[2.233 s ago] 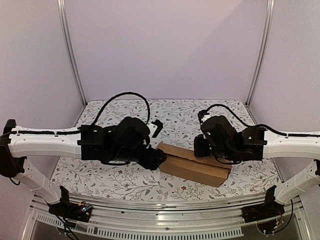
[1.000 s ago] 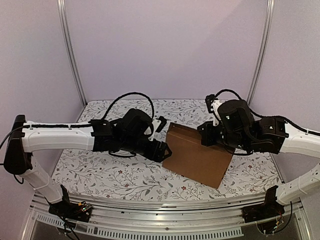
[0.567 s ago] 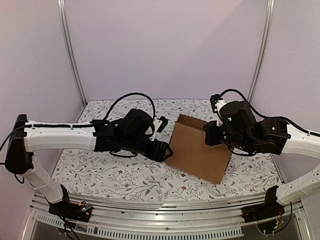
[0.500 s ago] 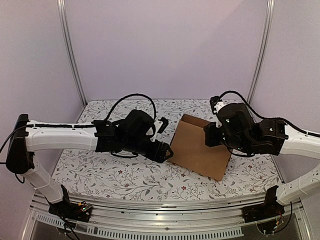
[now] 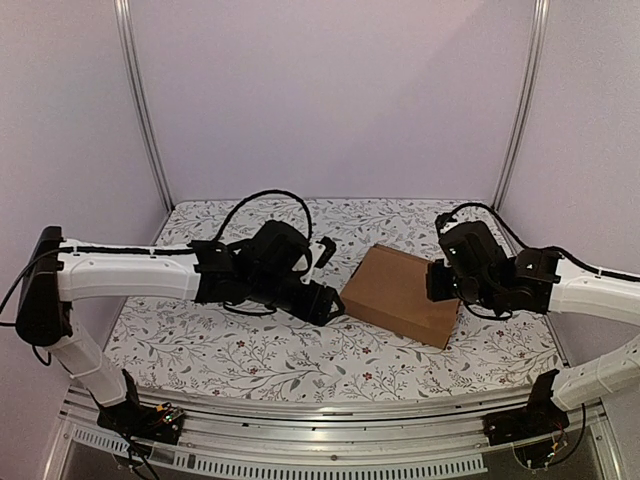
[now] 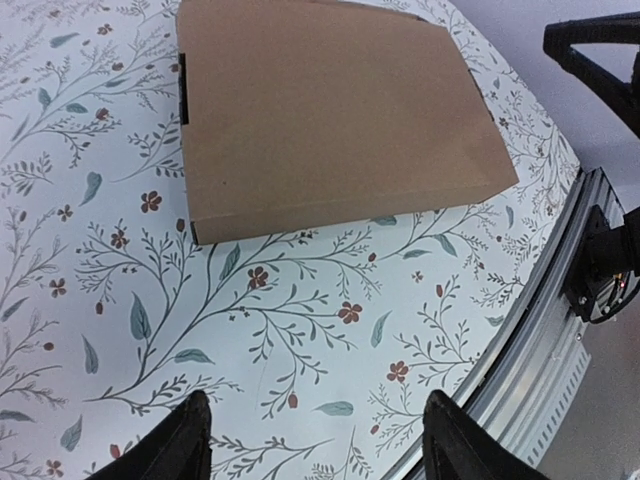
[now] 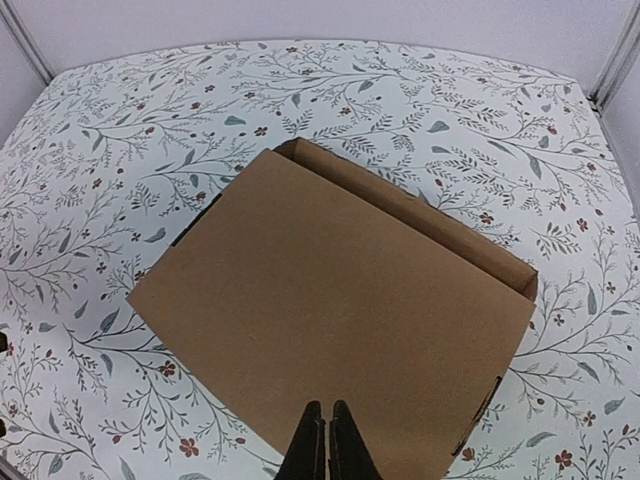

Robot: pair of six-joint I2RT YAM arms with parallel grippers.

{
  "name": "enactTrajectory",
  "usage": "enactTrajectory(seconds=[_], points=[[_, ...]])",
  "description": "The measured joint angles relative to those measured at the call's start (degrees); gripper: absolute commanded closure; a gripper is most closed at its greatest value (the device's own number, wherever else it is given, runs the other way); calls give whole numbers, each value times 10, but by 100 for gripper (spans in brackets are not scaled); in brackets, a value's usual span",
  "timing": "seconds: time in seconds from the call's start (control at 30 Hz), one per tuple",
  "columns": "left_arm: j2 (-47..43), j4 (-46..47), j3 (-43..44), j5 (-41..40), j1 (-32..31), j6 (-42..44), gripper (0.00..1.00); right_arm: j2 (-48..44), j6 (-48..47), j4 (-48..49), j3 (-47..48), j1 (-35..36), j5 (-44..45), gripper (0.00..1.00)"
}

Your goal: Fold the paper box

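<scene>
The paper box (image 5: 400,292) is a closed flat brown cardboard mailer lying on the flowered table right of centre. It also shows in the left wrist view (image 6: 330,110) and in the right wrist view (image 7: 340,320). My left gripper (image 5: 328,303) sits just left of the box's near left corner; in its wrist view (image 6: 315,440) the fingers (image 6: 185,445) are spread wide with nothing between them. My right gripper (image 5: 443,282) hovers at the box's right side; in its wrist view (image 7: 327,440) the fingertips are pressed together, empty, over the lid.
The flowered table cloth (image 5: 240,350) covers the table. An aluminium rail (image 5: 330,415) runs along the near edge, also seen in the left wrist view (image 6: 545,340). Lavender walls and metal posts (image 5: 520,100) enclose the back and sides.
The box stood tilted up on its edge between both grippers, then tipped over away from me and now lies flat. My right gripper has drawn back to the right.
</scene>
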Motion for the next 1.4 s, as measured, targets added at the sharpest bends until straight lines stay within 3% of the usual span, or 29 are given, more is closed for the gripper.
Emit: enactTrajectory(seconds=[0.17, 0.3, 0.37, 0.57, 0.87, 1.1, 1.4], points=[[28, 3, 3, 27, 7, -10, 41, -17, -17, 3, -21, -115, -53, 100], [71, 12, 4, 62, 7, -35, 63, 3, -40, 14, -13, -235, -119, 100], [87, 18, 3, 74, 7, -50, 75, 39, -55, 16, 9, -279, -155, 100], [128, 36, 2, 93, 8, -86, 96, 176, -95, 35, 80, -347, -242, 100], [155, 50, 3, 99, 15, -106, 100, 299, -143, 31, 125, -385, -273, 100], [155, 64, -11, 102, 40, -114, 100, 312, -162, 31, 105, -379, -320, 100], [121, 66, -62, 110, 110, -118, 100, 243, -121, 28, 38, -265, -328, 100]])
